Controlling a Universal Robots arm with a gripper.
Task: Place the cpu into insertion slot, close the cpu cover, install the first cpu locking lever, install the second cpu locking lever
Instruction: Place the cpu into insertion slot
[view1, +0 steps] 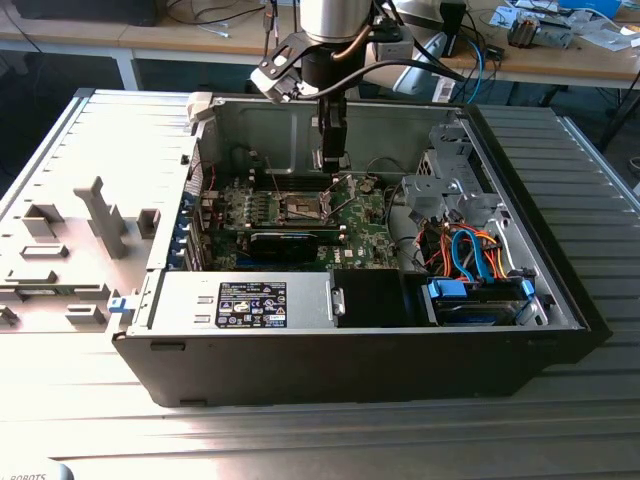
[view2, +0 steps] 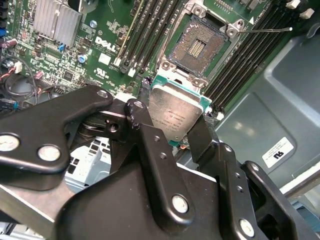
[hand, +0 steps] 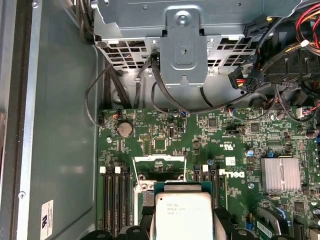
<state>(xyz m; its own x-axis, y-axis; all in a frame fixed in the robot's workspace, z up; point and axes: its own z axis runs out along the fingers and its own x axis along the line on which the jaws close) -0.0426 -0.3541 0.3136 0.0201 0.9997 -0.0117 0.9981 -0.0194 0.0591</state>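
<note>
Inside an open black computer case (view1: 330, 365) lying on a ribbed metal table (view1: 590, 420), a robot arm (view1: 335, 25) reaches down toward the green motherboard (view1: 360, 220). Grey moulded fixtures (view1: 70, 240) sit on the table at the exterior view's left. Orange and blue cables (view1: 470, 250) bunch at the end of the case toward the exterior view's right. A perforated metal drive cage (hand: 182, 45) stands beyond the board's edge in the first wrist view, with black cables hanging from it.

The gripper (view2: 170, 117) hangs low over the board. Its two black fingers (view2: 200, 137) are clamped on opposite edges of the cpu (view2: 175, 112), whose dull silver top faces the cameras in both wrist views. The chip is held clear of the board, close beside the insertion slot (view2: 197, 45) but not in it, and the slot's dark contact field lies bare. The cpu cover (hand: 159, 160) stands raised at the slot's edge in the first wrist view.

Rows of long black memory slots (view2: 150, 30) flank the socket on both sides. A finned silver heat sink (view2: 55, 20) sits well apart from it. One thin wire locking lever (view2: 270, 30) juts out across the memory slots.
</note>
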